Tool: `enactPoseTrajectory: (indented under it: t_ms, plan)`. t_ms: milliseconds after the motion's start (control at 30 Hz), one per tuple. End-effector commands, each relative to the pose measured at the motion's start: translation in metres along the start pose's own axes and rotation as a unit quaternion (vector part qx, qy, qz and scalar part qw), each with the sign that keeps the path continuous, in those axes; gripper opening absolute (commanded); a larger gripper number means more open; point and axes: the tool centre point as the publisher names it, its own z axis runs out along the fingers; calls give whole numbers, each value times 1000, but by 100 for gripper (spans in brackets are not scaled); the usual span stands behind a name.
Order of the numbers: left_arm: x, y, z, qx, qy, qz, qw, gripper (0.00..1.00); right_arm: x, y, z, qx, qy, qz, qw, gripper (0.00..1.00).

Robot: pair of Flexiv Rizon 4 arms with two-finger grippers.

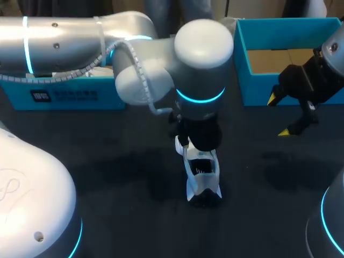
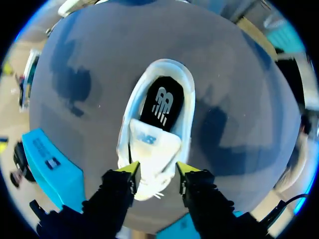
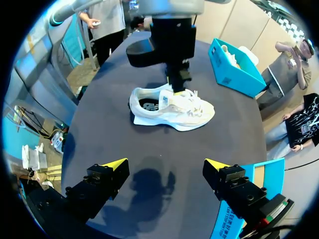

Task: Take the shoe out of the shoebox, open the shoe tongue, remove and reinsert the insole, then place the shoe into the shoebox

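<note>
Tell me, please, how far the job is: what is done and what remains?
Done: the shoe is out of the shoebox, on the table. In hand: the left gripper is down at the tongue; the right gripper hangs open, apart. The dark insole lies inside the shoe; whether it has been out already cannot be told. Left at least: boxing the shoe.

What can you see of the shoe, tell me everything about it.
The shoe is a white low sneaker with cream mesh-like panels, white laces and a thick white sole. Its tongue is broad and pale; behind it the opening shows a black insole with a white logo, lying in place. It stands upright on its sole on the dark table. The left end effector is down over its laced part; whether it grips cannot be told.
</note>
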Motion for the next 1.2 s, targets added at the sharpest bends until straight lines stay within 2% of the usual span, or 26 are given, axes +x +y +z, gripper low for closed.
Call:
enactPoseTrajectory:
  t_ms: [33, 467, 500, 567, 633, 700, 767, 867, 967, 1167, 1200]
  plan:
    - [17, -1, -30, 24, -15, -51, 998, 100, 0, 0, 1, 2, 0, 0, 1000, 100]
    - [17, -1, -30, 24, -15, -51, 998, 100, 0, 0, 1, 2, 0, 0, 1000, 100]
    - [16, -4, -31, 40, -8, -87, 995, 100, 0, 0, 1, 2, 0, 0, 1000, 100]
    - [19, -13, -33, 34, 3, -168, 985, 100, 0, 0, 1, 2, 0, 0, 1000, 100]
    - [22, -17, -35, 57, 23, -231, 971, 100, 0, 0, 1, 2, 0, 0, 1000, 100]
    - [27, -23, -36, 62, 40, -286, 955, 100, 0, 0, 1, 2, 0, 0, 1000, 100]
    - [32, -27, -38, 69, 39, -336, 939, 100, 0, 0, 1, 2, 0, 0, 1000, 100]
    - [36, -34, -40, 38, 36, -420, 906, 100, 0, 0, 1, 2, 0, 0, 1000, 100]
    - [38, -38, -41, 45, 31, -478, 877, 100, 0, 0, 1, 2, 0, 0, 1000, 100]
    - [43, -52, -39, 53, -1, -541, 840, 100, 0, 0, 1, 2, 0, 0, 1000, 100]
    - [44, -57, -38, 55, -9, -561, 826, 100, 0, 0, 1, 2, 0, 0, 1000, 100]
